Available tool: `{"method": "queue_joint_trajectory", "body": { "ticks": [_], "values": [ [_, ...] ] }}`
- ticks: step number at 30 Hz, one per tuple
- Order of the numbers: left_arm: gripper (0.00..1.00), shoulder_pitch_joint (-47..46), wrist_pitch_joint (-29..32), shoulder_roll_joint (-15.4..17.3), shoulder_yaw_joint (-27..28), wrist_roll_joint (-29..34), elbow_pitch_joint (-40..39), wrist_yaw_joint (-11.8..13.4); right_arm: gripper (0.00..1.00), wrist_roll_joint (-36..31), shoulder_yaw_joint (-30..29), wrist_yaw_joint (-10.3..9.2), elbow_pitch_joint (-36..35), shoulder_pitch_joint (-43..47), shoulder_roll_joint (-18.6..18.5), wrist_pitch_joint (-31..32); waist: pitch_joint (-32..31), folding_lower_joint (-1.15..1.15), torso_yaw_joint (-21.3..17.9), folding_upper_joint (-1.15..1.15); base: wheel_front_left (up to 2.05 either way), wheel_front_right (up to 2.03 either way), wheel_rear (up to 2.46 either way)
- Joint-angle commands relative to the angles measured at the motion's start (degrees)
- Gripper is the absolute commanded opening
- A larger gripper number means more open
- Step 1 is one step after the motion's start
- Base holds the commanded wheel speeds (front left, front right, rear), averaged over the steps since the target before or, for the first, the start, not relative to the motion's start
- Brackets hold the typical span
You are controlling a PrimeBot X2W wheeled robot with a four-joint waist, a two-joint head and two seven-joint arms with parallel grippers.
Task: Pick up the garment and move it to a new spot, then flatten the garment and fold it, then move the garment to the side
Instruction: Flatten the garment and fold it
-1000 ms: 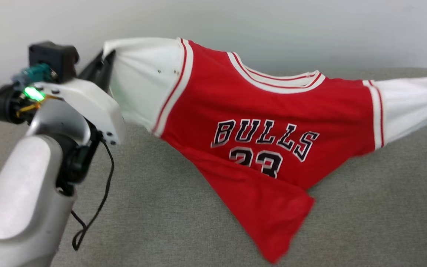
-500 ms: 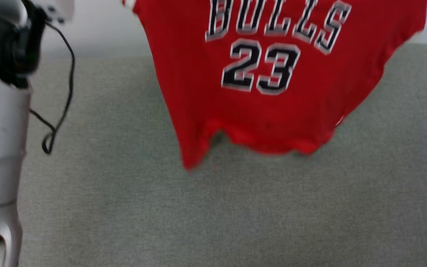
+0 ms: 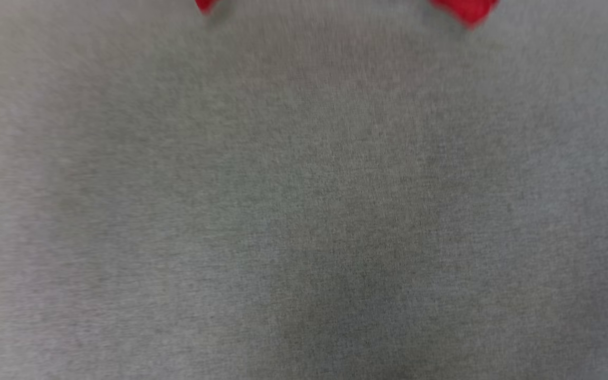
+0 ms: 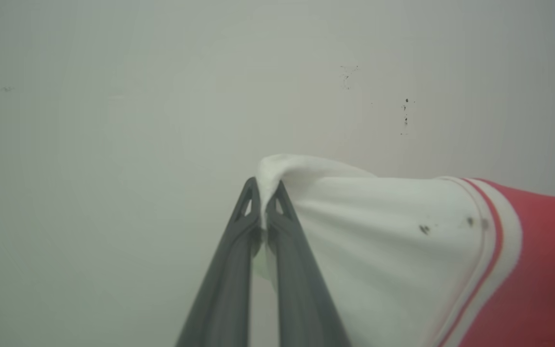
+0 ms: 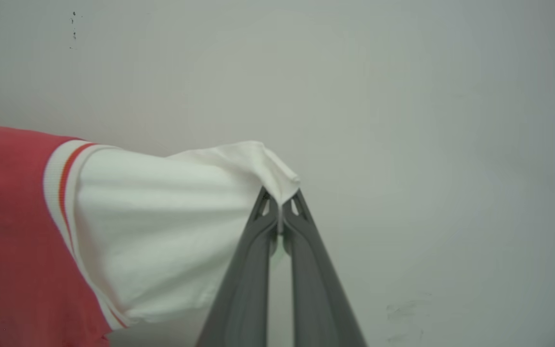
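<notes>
The garment (image 4: 403, 241) is a red jersey with white sleeves and striped trim. My left gripper (image 4: 264, 190) is shut on the tip of one white sleeve, in front of a pale wall. My right gripper (image 5: 281, 197) is shut on the tip of the other white sleeve of the garment (image 5: 162, 231), with dark lettering showing at the left edge of that view. In the head view two red bottom corners of the garment (image 3: 467, 9) hang at the top edge, above the grey fabric surface (image 3: 304, 211).
The grey fabric surface stretches across the head view, blurred. A pale wall (image 4: 113, 96) with a few small dark marks stands behind both grippers.
The head view has swung downward. The garment has gone up in that view, from held up by both sleeves over the grey surface to hanging with its hem corners at the top edge.
</notes>
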Motion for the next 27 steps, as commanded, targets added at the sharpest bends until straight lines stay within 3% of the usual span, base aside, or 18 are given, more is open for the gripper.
{"method": "queue_joint_trajectory", "body": {
  "ticks": [1, 6, 16, 27],
  "values": [
    [0.00, -1.8, -0.8, 0.1, 0.2, 0.1, 0.6, -0.4, 0.00, 0.2, 0.5, -0.06, 1.2, -2.2, 0.8, -1.4, 4.8, -0.01, -1.6, 0.00, 0.00, 0.00, 0.00],
    [0.00, -6.8, -2.1, 1.0, 0.3, 0.5, 1.4, -1.1, 0.00, 0.8, 3.6, -0.06, 5.8, -9.4, 1.8, -6.1, 10.0, -0.01, -2.4, 0.00, 0.00, 0.00, 0.00],
    [0.00, -7.4, -5.4, 1.9, 1.3, -0.1, 1.9, -0.6, 0.00, 5.7, 14.0, -0.06, 11.1, -15.9, 4.4, -12.0, 17.5, -0.01, -3.4, 0.00, 0.00, 0.00, 0.00],
    [0.00, -3.0, -9.2, 0.0, 1.7, -2.7, 6.8, -1.8, 0.00, 11.0, 22.8, -0.06, 19.6, -15.2, 5.4, -17.0, 17.8, -0.01, -2.7, 0.00, 0.00, 0.00, 0.00]
  ]
}}
